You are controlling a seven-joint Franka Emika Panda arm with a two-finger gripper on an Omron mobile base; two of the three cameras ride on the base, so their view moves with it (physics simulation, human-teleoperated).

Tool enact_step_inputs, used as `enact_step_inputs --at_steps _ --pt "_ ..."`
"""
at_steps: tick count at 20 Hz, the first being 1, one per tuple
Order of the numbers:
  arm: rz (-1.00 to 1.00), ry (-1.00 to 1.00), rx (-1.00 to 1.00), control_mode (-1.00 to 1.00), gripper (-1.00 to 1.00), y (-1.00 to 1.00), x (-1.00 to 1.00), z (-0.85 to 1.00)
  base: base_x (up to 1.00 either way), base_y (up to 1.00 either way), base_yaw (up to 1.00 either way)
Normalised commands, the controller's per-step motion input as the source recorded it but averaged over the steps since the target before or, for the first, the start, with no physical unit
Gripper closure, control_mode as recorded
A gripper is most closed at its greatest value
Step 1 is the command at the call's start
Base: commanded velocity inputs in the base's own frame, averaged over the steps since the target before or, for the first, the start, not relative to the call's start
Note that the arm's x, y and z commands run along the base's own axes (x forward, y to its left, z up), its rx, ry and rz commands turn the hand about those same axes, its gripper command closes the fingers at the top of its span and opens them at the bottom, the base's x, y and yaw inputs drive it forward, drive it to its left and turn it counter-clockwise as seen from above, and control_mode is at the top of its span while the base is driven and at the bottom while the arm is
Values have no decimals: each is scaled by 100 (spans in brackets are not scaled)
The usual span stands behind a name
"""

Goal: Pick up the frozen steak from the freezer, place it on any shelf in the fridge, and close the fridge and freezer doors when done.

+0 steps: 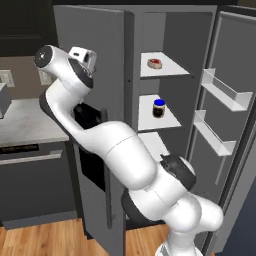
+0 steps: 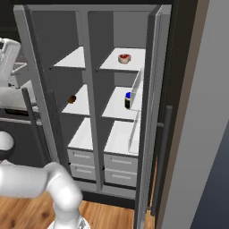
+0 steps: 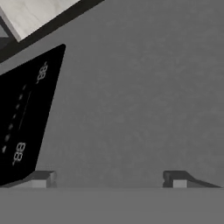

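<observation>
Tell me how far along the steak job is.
Done: the small red, tan-rimmed frozen steak lies on the wider fridge half's top white shelf. In hand: the open two-finger gripper faces the grey freezer door with the black dispenser panel. Left: both doors stand open.

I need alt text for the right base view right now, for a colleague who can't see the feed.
The tall grey side-by-side unit stands open, and the small red frozen steak with its pale tan rim lies on the top white shelf of the wider fridge half. A dark blue-lidded jar sits one shelf lower, and a small brown oval lump rests in the narrower freezer half.
</observation>
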Motion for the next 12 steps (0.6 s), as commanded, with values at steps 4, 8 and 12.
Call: enact_step_inputs --at_steps 4,8,12 --pt "0 -8 0 -100 -100 -67 1 0 0 0 0" --pt "0 -8 0 -100 -100 -56 3 0 0 0 0" --pt "0 -5 0 -100 -100 -48 11 0 0 0 0"
